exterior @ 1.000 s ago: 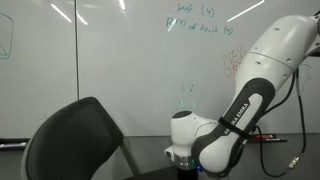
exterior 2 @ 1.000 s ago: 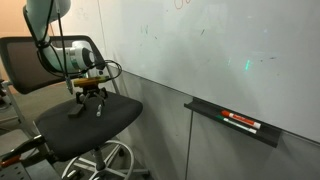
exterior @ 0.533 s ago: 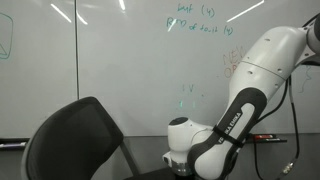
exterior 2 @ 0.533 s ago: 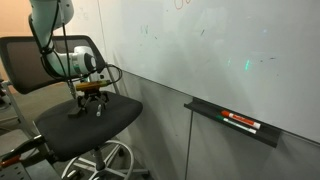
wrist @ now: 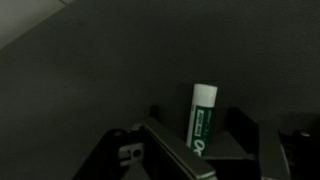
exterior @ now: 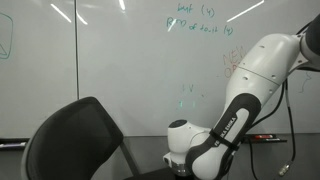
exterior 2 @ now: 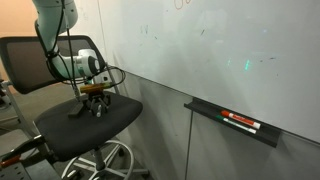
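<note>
The wrist view is dark. The green-and-white marker (wrist: 202, 118) stands between my fingers (wrist: 122, 155), its lower end cut off by my own housing. My gripper (exterior 2: 93, 104) appears spread wide with neither pad on the marker, low over the chair seat (exterior 2: 70, 135). In an exterior view the arm (exterior: 235, 110) blocks it. The whiteboard (exterior 2: 200, 50) stands behind, and its tray (exterior 2: 205, 108) carries other markers (exterior 2: 240, 122).

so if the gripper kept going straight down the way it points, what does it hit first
Most likely the green-and-white marker, seen between its jaws in the wrist view, with the black chair seat just beyond. Depth is unclear: the gripper may already touch the marker.
</note>
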### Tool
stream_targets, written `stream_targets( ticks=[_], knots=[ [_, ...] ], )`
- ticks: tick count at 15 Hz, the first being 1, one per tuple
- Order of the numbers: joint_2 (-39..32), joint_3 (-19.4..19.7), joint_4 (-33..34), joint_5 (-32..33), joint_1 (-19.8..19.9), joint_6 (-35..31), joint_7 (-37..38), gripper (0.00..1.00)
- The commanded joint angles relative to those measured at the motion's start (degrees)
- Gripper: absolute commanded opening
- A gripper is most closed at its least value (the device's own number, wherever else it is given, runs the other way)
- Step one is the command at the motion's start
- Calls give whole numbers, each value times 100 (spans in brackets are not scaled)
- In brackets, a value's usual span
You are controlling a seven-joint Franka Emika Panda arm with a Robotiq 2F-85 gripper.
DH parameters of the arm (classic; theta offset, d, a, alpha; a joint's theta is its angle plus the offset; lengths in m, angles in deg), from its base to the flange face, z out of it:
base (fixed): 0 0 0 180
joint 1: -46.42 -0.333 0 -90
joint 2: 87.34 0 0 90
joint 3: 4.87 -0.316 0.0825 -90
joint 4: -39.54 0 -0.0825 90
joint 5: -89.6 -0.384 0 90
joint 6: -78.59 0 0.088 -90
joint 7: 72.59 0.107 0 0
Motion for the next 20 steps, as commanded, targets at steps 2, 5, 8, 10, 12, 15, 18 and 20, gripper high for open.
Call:
stream_targets(
  ticks=[2,5,8,10,12,15,18,20],
  knots=[
    [-108,98,185,48,-67,-11,-27,31],
    [-104,112,195,70,-59,-57,-30,8],
    [-100,115,193,77,-54,-86,-29,6],
    [-87,107,194,70,-48,-74,-38,0],
    [-61,84,186,37,-27,-32,-53,2],
    [85,72,117,52,-11,12,-98,0],
    [246,40,21,45,17,40,-148,1],
    [351,10,-34,35,34,36,-185,0]
  ],
)
